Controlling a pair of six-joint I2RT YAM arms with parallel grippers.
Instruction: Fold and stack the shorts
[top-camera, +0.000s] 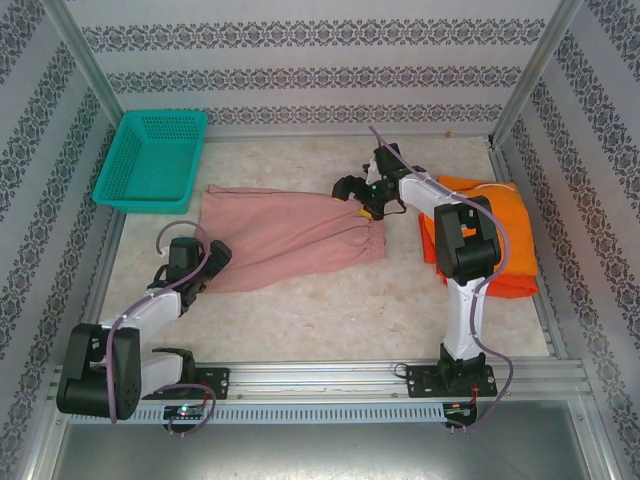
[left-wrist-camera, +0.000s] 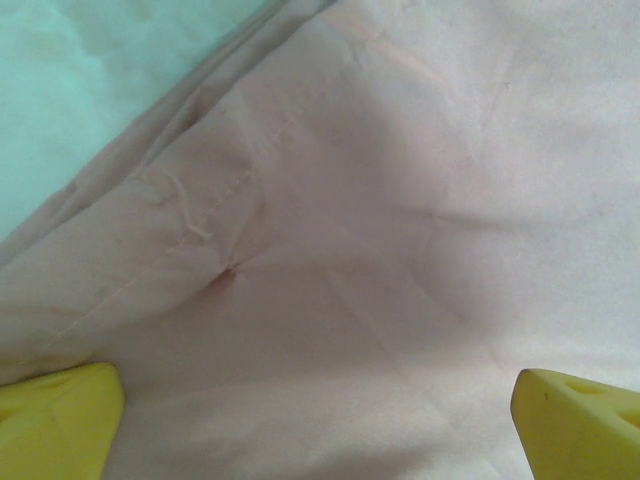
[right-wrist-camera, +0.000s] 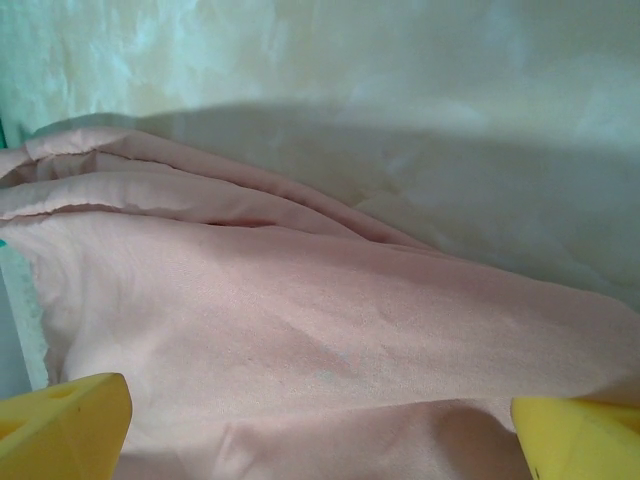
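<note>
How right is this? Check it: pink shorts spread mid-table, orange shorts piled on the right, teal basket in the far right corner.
Wrong corner. The teal basket sits in the far left corner, as the top external view shows. The pink shorts are spread mid-table and the orange shorts piled on the right.

Twin white-and-black jointed arms (top-camera: 458, 310)
Black joint housings; thin lilac cables (top-camera: 184, 227) looped alongside; blunt yellow finger pads (left-wrist-camera: 60, 415).
</note>
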